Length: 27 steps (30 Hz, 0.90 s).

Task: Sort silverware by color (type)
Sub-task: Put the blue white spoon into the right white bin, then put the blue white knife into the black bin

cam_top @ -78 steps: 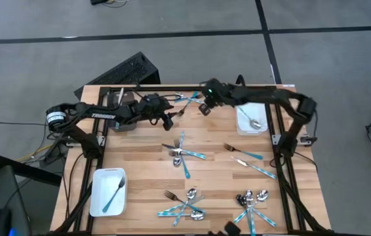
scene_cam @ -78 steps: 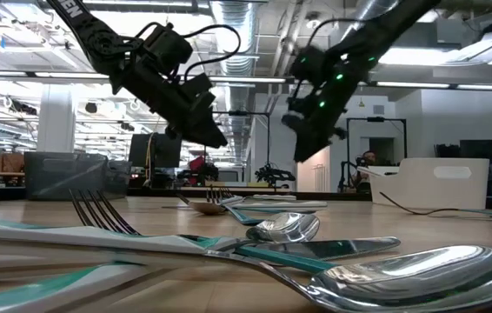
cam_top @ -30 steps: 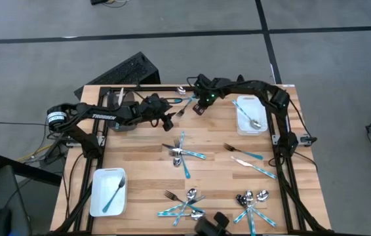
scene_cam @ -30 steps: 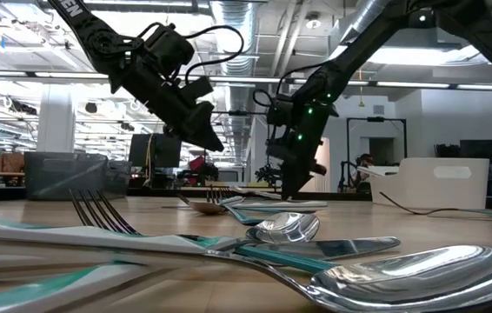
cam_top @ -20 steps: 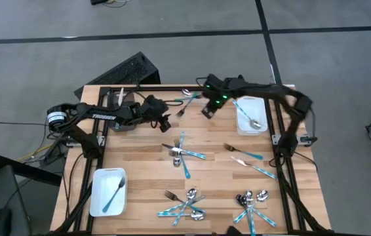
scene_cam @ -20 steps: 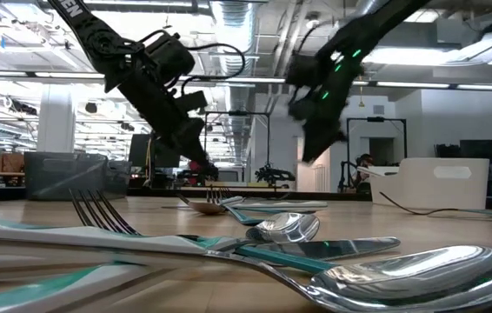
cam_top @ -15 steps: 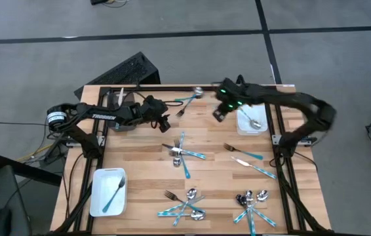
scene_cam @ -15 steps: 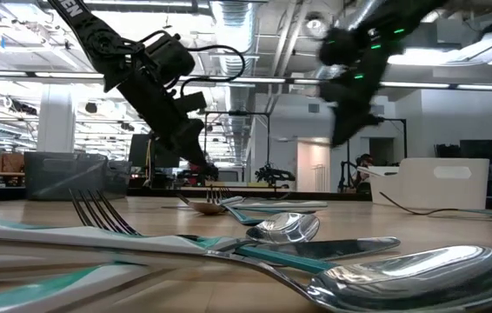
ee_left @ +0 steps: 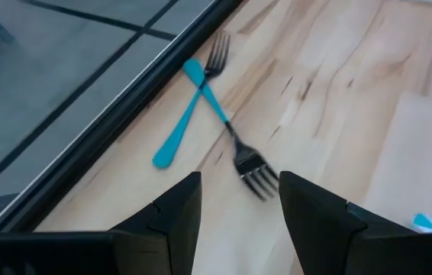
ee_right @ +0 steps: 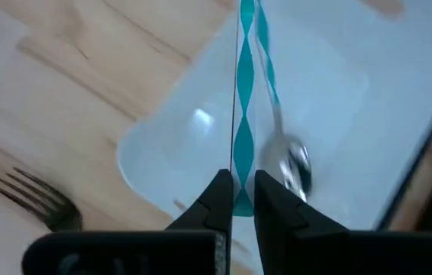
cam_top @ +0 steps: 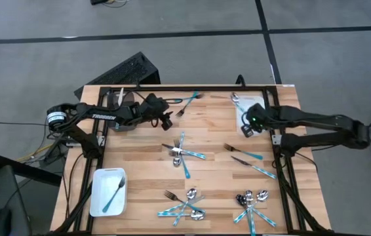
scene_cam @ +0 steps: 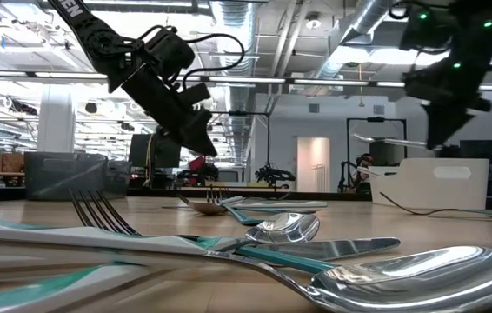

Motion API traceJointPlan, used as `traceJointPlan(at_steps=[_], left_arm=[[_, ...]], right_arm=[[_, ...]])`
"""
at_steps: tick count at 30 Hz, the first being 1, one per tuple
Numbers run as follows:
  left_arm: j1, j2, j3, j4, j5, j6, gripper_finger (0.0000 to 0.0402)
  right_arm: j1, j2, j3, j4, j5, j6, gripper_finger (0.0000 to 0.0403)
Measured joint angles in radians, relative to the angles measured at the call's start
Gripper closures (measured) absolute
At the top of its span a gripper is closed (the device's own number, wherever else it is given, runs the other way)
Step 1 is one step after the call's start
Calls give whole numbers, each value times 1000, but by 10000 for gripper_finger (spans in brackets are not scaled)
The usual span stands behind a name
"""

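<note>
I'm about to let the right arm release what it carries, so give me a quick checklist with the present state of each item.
1. Right gripper shut on the teal-handled utensil: ok.
2. Utensil hangs over the white rectangular bin at the table's far right: ok, by the right wrist view.
3. Bin's contents match: cannot tell; it already holds one teal-handled spoon, but the held piece's type is hidden.
4. Nearby teal-handled fork lies outside the bin on the wooden table: ok.
5. Left gripper open, empty, hovering over two crossed teal-handled forks, away from the bin: ok.
</note>
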Motion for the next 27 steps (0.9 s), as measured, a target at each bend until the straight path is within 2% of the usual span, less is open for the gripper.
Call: traceJointPlan(at_steps=[2,9,12,16,22,27], left_arm=[[0,0,0,16,17,-7,237],[0,0,0,53,22,-50,237],[-4,0,0,45,57,-67,237],[-32,0,0,51,101,-70,237],[-109,0,0,80,157,-49,237],[-177,0,0,78,156,-33,237]], right_arm=[[8,-12,0,-41,5,61,331],[32,-15,0,-64,83,93,190],[60,-15,0,-60,109,172,156],[164,-7,-2,49,157,238,152],[339,54,-88,478,168,201,167],[433,149,-115,635,167,200,175]])
